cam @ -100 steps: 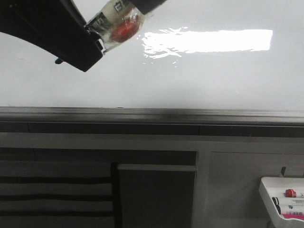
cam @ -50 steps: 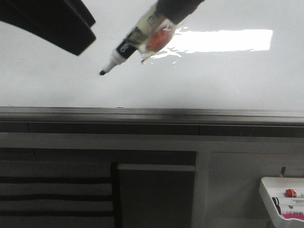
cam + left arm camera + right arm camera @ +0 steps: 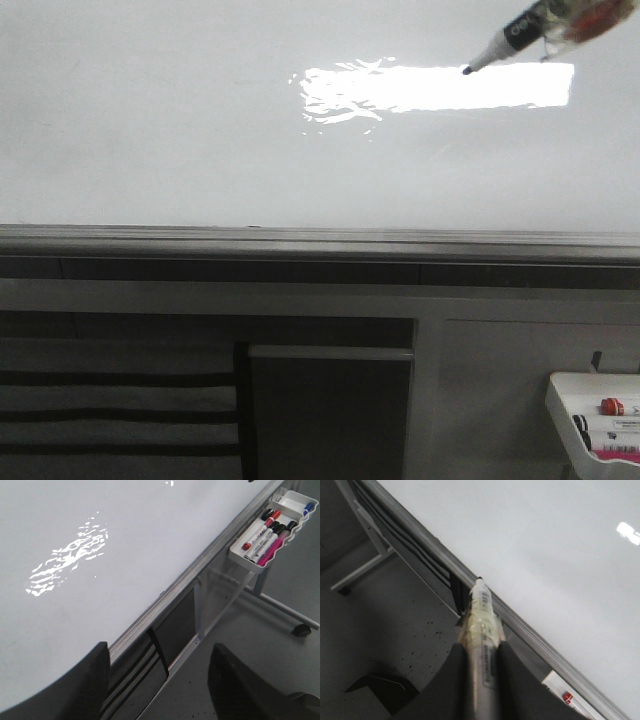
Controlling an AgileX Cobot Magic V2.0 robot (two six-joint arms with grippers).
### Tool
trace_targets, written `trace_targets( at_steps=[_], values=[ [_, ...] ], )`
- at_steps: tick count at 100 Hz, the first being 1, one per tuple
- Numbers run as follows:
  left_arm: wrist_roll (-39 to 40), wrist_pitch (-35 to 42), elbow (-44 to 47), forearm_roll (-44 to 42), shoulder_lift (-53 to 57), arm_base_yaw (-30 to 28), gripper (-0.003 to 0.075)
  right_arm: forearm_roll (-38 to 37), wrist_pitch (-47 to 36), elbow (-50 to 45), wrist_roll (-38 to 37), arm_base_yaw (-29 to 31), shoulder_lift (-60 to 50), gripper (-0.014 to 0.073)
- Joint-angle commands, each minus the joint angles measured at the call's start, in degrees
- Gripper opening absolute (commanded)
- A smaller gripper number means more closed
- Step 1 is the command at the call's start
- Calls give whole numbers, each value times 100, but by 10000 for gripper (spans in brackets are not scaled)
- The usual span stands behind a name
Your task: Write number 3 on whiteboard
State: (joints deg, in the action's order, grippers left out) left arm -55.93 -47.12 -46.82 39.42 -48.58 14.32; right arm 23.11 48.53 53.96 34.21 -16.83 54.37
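Note:
The whiteboard (image 3: 200,130) fills the upper front view, glossy with a bright rectangular reflection and a grey edge rail (image 3: 320,240). No number 3 shows on it. A black marker (image 3: 520,30) wrapped in clear tape enters at the top right, its tip over the reflection. In the right wrist view my right gripper (image 3: 481,647) is shut on the marker (image 3: 482,615), whose tip points toward the board's rail (image 3: 530,635). My left gripper (image 3: 160,650) is open and empty, over the board's edge (image 3: 165,592); it is out of the front view.
A small white marker tray (image 3: 595,415) with several markers hangs below the board at the lower right; it also shows in the left wrist view (image 3: 235,555). Dark panels (image 3: 330,410) and the stand's legs sit under the board.
The marker has swung from the upper left of the board to the upper right. The dark left arm has left the front view.

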Motion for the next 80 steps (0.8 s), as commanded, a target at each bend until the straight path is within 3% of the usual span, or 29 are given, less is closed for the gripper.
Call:
trace_targets(
  at_steps=[1, 23, 38, 80],
  values=[
    [78, 564, 106, 396, 220, -77, 396, 119, -753, -298, -79, 53, -320, -43],
    [78, 803, 224, 396, 297, -77, 382, 134, -892, -477, -79, 53, -352, -43],
    [78, 803, 224, 396, 297, -77, 364, 577, -1205, -341, -79, 43, -274, -43],
    [78, 803, 224, 396, 297, -77, 364, 644, 591, 2133, -79, 21, 1863, -43]
  ],
)
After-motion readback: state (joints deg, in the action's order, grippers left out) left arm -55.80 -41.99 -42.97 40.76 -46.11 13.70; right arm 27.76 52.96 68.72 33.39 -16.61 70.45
